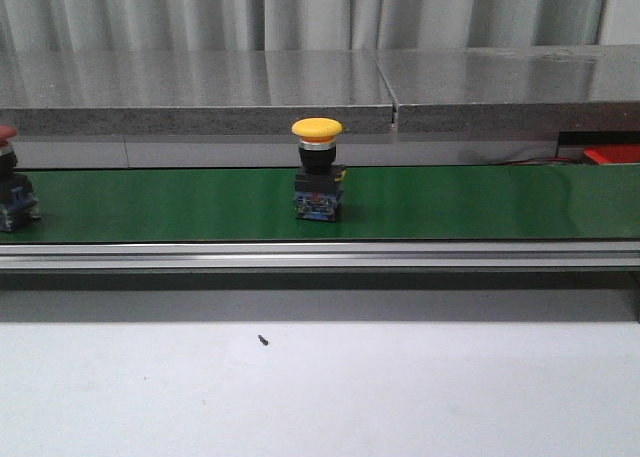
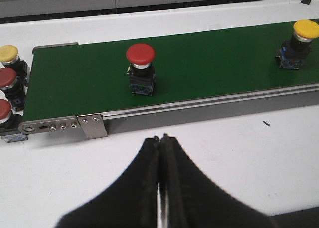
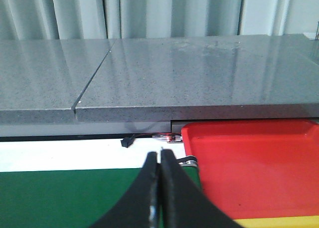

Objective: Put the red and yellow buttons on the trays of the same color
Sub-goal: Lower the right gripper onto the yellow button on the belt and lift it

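Yellow button [image 1: 317, 169]: upright mid-belt on your green conveyor [image 1: 480, 202].
Red button [image 2: 140, 68]: whole only in left wrist view.
Red tray [image 3: 254, 168]: right wrist view shows it best.
Left gripper [image 2: 160, 138]: fingers pressed together, empty.
Right gripper [image 3: 160, 154]: same.
Writing: none you can read.

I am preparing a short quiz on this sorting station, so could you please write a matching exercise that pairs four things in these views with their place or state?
Things:
1. yellow button
2. red button
3. red tray
4. left gripper

Places or states:
A. beyond the end of the green belt, in front of the right gripper
B. jaws closed, over the white table
C. upright mid-belt in the front view
D. upright on the belt, nearest the left gripper

Pairs: 1-C, 2-D, 3-A, 4-B
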